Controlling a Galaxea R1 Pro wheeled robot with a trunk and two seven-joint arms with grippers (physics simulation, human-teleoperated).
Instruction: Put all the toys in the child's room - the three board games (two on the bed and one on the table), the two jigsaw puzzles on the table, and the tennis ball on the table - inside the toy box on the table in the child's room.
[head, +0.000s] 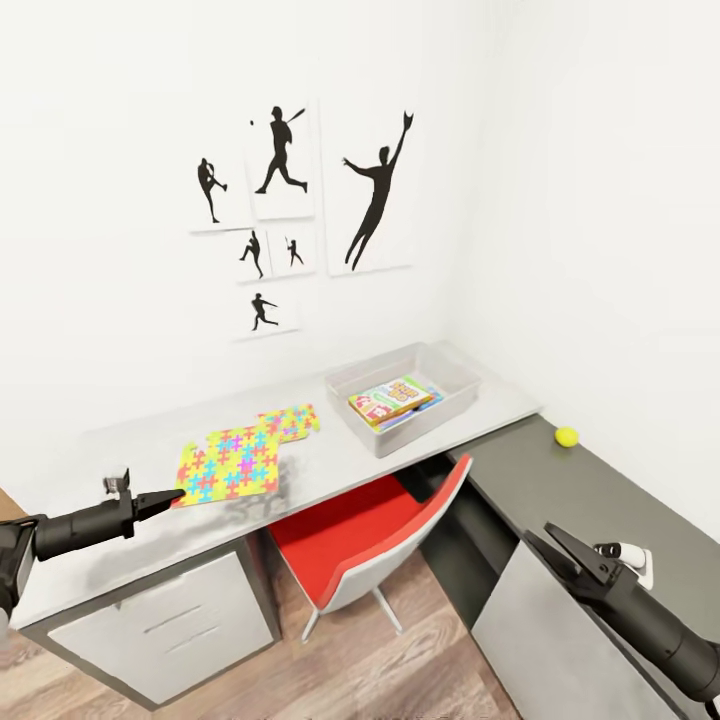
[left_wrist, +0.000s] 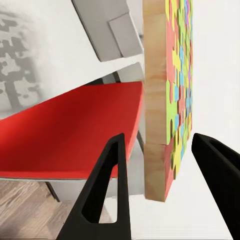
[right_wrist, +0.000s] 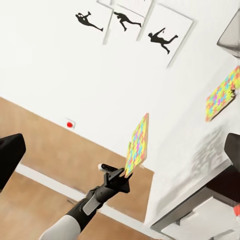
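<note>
My left gripper (head: 172, 497) is shut on a corner of one jigsaw puzzle (head: 230, 462), which hangs flat a little above the table (head: 120, 440) and casts a shadow on it. In the left wrist view the puzzle's wooden edge (left_wrist: 156, 150) lies between the two fingers. The other jigsaw puzzle (head: 292, 422) lies on the table further back. The toy box (head: 455, 378) stands at the table's right end with colourful board games (head: 392, 400) inside. The tennis ball (head: 567, 436) rests on the lower dark shelf unit (head: 560, 500). My right gripper (head: 556, 541) hangs open over that unit's near end.
A red chair (head: 360, 535) is pushed under the table below the toy box. Black sports pictures (head: 300, 200) hang on the white wall behind. The table has drawers (head: 160, 630) at its left end. Wood-plank floor (head: 400, 670) lies in front.
</note>
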